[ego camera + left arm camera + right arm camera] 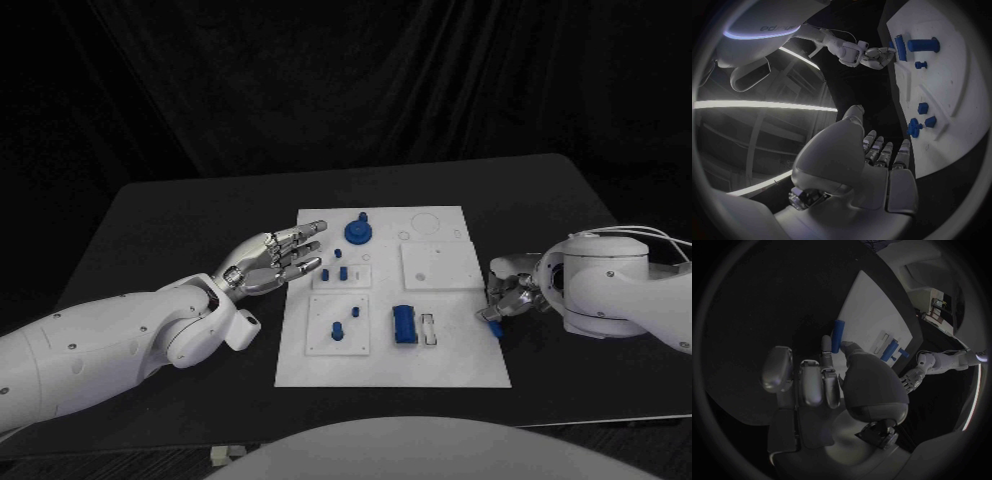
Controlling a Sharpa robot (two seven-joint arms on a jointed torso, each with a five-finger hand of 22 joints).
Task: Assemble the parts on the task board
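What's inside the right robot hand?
The right robot hand pinches a slim blue part at the task board edge. The part's upper end is hidden behind the fingers.

Pretty clearly a robot lab or test studio, not a home. A black table (173, 215) is set against a black curtain backdrop (346, 80), so the back of the bench is screened off. A white task board (433, 365) with small blue parts (405, 324) is laid out in the middle. Long strip lights (761, 105) are seen overhead.
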